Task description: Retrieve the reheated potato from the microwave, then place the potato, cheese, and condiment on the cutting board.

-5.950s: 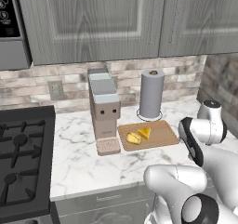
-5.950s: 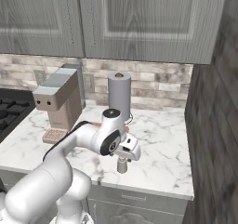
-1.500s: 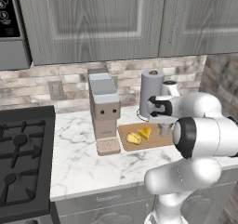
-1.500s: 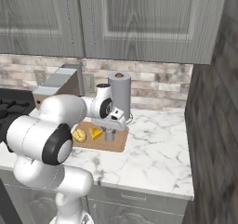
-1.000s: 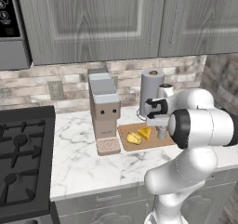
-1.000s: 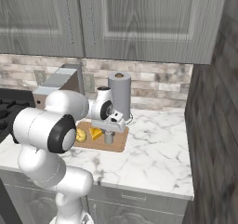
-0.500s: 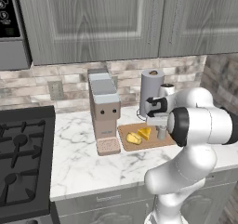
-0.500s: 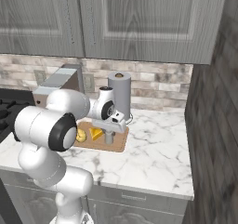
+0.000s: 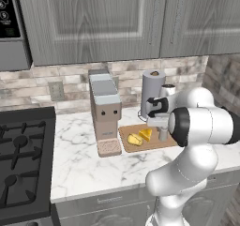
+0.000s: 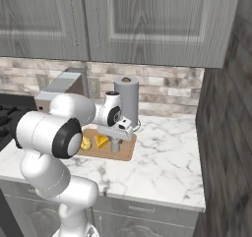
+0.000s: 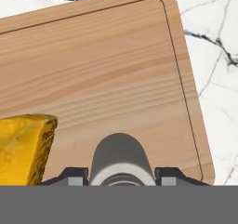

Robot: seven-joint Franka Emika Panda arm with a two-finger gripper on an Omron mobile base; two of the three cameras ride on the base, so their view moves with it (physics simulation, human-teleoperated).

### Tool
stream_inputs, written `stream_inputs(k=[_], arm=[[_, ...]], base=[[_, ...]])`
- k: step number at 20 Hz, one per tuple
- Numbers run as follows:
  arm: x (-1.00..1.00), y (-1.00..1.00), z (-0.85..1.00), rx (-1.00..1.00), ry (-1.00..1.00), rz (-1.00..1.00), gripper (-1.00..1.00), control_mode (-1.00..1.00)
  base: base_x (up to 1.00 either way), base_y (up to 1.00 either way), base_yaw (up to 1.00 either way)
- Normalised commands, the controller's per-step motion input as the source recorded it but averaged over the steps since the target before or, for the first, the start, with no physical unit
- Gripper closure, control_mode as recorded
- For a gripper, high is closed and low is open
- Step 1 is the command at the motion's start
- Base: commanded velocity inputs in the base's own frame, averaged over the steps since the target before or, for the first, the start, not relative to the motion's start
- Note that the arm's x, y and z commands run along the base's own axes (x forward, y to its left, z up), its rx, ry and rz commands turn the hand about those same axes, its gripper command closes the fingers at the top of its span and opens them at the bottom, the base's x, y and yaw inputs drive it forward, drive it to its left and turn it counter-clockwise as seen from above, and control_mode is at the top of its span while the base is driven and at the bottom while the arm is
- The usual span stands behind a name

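The tan cutting board [image 9: 140,146] [image 10: 125,152] [image 11: 116,79] lies on the marble counter beside the boxy machine. On its left part rest the pale-yellow potato [image 9: 134,139] [image 10: 86,143] and the orange-yellow cheese wedge [image 9: 146,134] [image 10: 102,141] [image 11: 23,148]. My gripper [image 9: 162,126] [image 10: 116,138] [image 11: 122,177] points down over the board's right part, shut on the condiment, a grey cylindrical shaker [image 9: 163,135] [image 10: 115,146] [image 11: 122,160] that stands upright at the board's surface. A corner of the microwave [image 9: 9,28] with its keypad shows at the upper left.
A boxy tan-and-grey machine [image 9: 105,105] with a perforated tray [image 9: 108,148] stands left of the board. Behind the board is a paper towel roll [image 9: 152,91] [image 10: 126,101]. A black stove [image 9: 23,159] lies far left, a side wall [image 10: 226,108] at the right.
The hand has hardly moved, with the condiment at the board's right part. Potato and cheese have stayed where they were.
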Motion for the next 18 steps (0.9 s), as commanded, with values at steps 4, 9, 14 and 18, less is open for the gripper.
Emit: stream_inputs(k=[4,9,14,18], arm=[[-0.01,0.00,0.00,0.01,0.00,0.00,-1.00,-1.00],[-0.03,0.01,0.03,0.01,0.00,0.00,-1.00,-1.00],[0.00,0.02,0.19,0.00,0.00,0.00,-1.00,-1.00],[-0.03,0.00,0.27,0.00,0.00,0.00,-1.00,-1.00]], base=[[0.00,0.00,0.00],[0.00,0.00,0.00],[0.00,0.00,0.00],[0.00,0.00,0.00]])
